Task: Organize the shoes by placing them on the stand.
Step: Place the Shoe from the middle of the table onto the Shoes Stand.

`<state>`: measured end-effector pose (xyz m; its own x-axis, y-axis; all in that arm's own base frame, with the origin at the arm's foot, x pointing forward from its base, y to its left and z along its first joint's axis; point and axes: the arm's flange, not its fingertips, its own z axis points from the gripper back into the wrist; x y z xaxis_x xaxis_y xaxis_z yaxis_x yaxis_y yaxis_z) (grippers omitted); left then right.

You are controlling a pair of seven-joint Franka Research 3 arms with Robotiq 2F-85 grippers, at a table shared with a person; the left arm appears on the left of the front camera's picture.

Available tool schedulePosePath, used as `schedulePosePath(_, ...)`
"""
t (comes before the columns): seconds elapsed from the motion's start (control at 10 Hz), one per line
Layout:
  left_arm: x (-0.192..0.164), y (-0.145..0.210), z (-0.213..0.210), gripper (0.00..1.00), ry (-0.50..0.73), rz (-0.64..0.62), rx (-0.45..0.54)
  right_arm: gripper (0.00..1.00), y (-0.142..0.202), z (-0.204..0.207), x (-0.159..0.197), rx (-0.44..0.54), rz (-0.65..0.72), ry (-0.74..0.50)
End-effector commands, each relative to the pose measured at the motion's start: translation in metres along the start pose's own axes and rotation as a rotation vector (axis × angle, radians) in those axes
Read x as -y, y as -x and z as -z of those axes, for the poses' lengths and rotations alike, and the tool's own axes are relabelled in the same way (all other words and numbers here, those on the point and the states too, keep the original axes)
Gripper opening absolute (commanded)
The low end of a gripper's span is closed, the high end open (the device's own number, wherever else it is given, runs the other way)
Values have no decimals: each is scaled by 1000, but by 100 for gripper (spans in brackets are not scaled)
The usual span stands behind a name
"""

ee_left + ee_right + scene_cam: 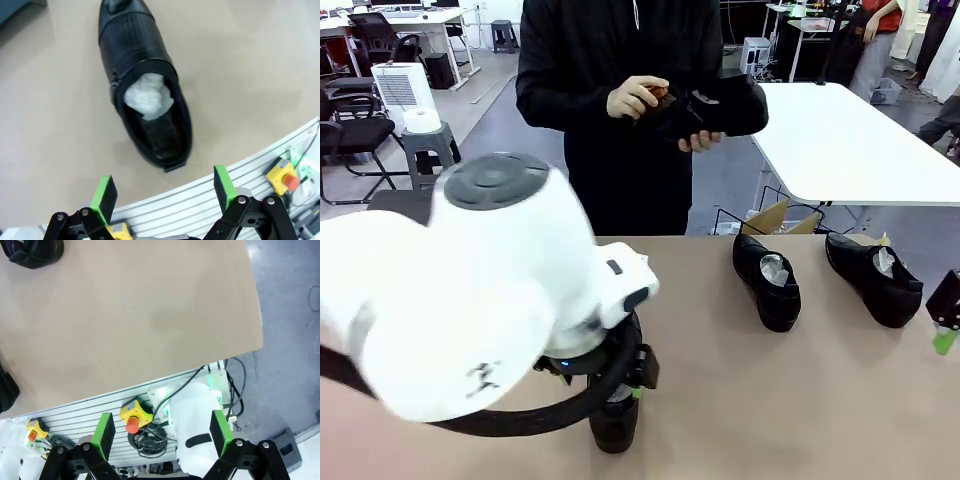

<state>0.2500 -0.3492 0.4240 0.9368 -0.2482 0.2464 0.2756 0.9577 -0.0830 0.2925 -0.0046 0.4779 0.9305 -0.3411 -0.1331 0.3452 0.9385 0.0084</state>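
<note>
Shoes: the left shoe lies on the bench, near side. It is just below the left gripper, whose jaws stand wide apart and hold nothing. At the far side a person holds another shoe. The middle shoe and right shoe lie on the bench. The right gripper is wide open too, empty, at the right end.

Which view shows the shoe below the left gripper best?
The left wrist view: the shoe lies almost whole ahead of the open left gripper, paper stuffing plain. In the front view the left arm hides most of the shoe. In the right wrist view I cannot tell it among dark shapes at the edges.
</note>
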Motion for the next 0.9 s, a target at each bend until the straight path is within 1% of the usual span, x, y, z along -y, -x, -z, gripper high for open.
schedulePosePath(0.0,41,-19,10,100,-46,-106,-20,100,0,-1,-1,5,-9,-5)
schedulePosePath(0.1,50,-28,16,100,-54,-120,-35,100,0,-1,-1,5,-9,-5)
schedulePosePath(0.2,59,-37,22,100,-74,-133,-29,100,0,-1,-1,5,-9,-5)
schedulePosePath(0.3,62,-41,30,100,-82,-145,-46,100,0,-1,-1,5,-9,-5)
schedulePosePath(0.5,59,-49,56,100,-95,-179,-66,100,0,-1,-1,5,-9,-5)
schedulePosePath(0.6,59,-51,63,100,-77,-186,-72,100,0,-1,-1,5,-9,-5)
schedulePosePath(0.8,56,-53,75,100,-84,-209,-82,100,0,-1,-1,5,-9,-5)
